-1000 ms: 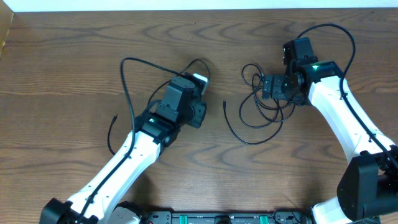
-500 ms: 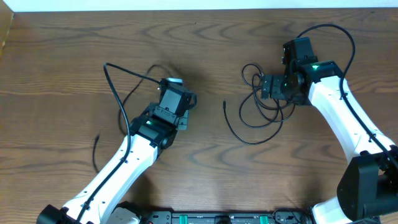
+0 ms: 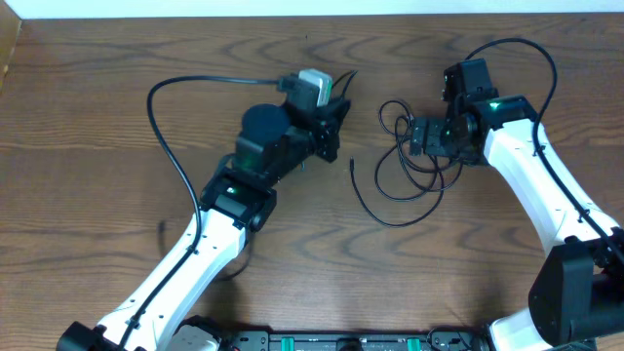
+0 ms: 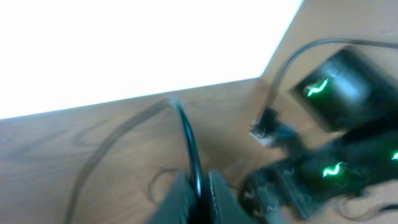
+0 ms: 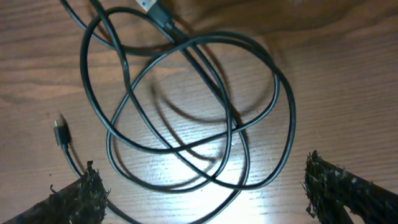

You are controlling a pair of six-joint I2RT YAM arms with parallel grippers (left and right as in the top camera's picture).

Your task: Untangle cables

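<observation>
Overhead view: the tangle of thin black looped cords (image 3: pixel 402 166) lies on the brown wooden table (image 3: pixel 97 58), directly under the right gripper (image 3: pixel 421 136), whose jaws stand wide apart and hold nothing. The left gripper (image 4: pixel 199 188) is pinched shut on one thin black cord (image 4: pixel 186 134). Judgement: early stage, since the loops are crossed and only the held cord is apart from them. Versus half a second ago, the left arm has swung right, toward the tangle; the right arm is unmoved.
</observation>
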